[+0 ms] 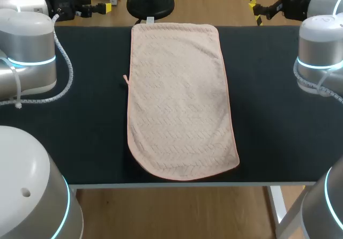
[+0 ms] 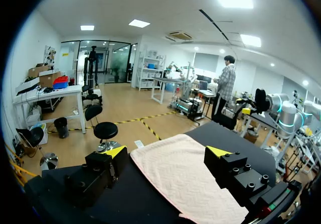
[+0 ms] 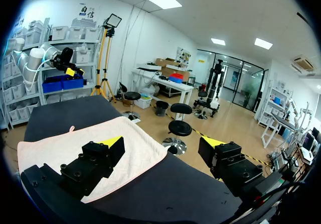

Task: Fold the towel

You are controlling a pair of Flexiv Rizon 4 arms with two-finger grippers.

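A pale pink towel lies flat on the black table as a long strip running from the far edge to the near edge. A small loop sticks out of its left side. My left gripper hovers open past the far left of the table, clear of the towel. In the left wrist view the left gripper stands wide open with the towel beyond its fingers. My right gripper is open past the far right. In the right wrist view the right gripper holds nothing, with the towel off to the left.
Bare black tabletop shows on both sides of the towel. The towel's near end reaches almost to the table's front edge. My arms' grey links hang over the table's left and right ends.
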